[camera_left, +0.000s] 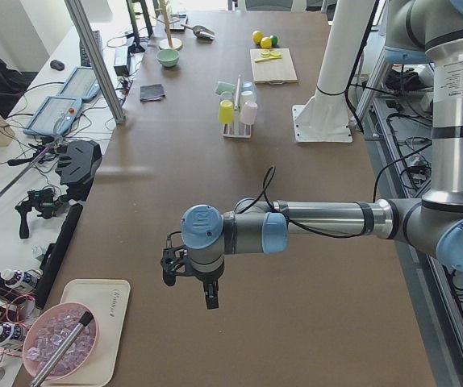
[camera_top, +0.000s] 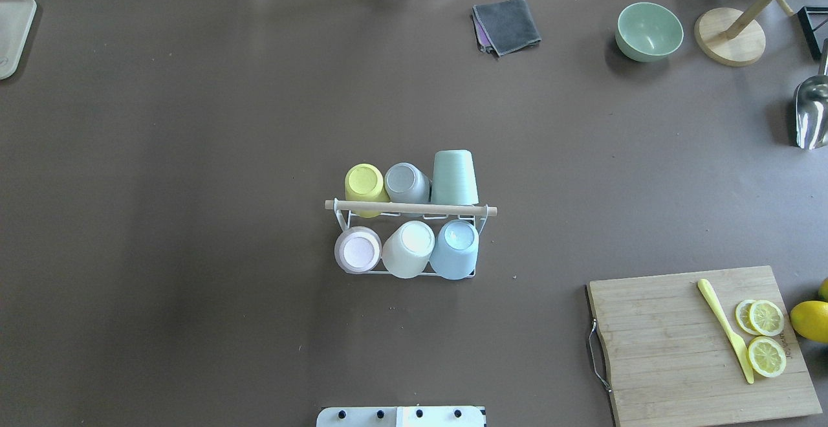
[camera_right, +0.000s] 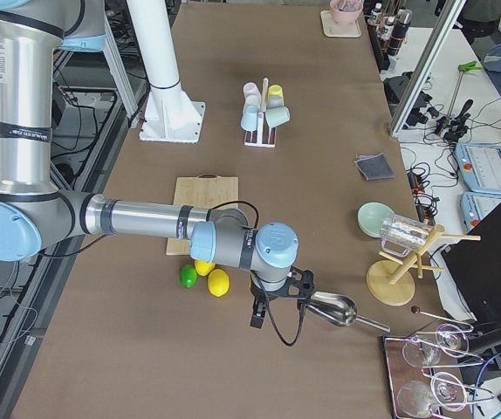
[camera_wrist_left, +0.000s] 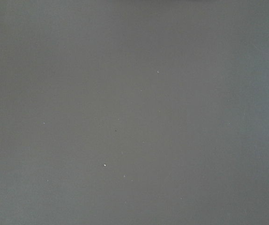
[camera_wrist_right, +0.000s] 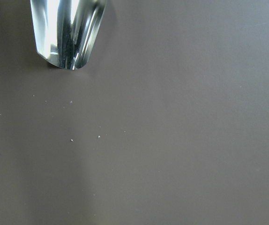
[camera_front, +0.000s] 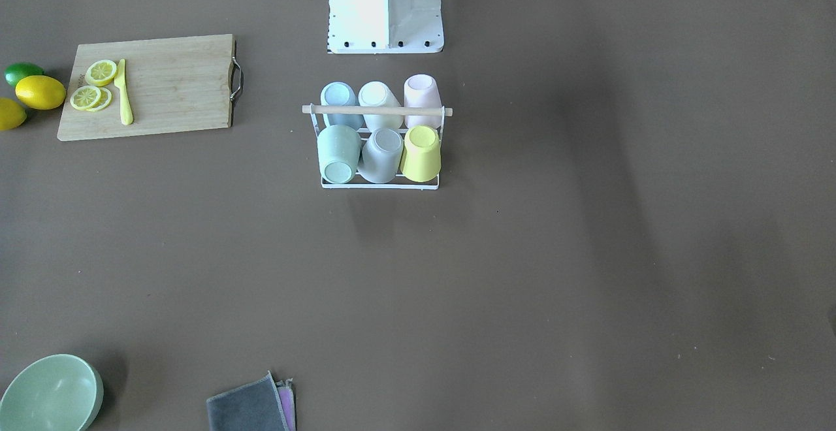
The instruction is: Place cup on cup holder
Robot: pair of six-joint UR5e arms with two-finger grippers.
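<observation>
— Where's the cup holder?
— In the middle of the desk, in front of the robot's base. It stands upright with six cups on its prongs, and the green cup ends the far row.
— And the fingers?
— The left fingers hang over bare desk at the robot's left end, well apart from the holder. The right fingers hover at the opposite end, just beside a metal scoop, also well apart.
— Clenched or released?
— I cannot tell for either, since only the side views show them.

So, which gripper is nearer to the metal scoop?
The right. The right gripper is close by the metal scoop; the left gripper is far off on the opposite side, near the white tray.
</observation>
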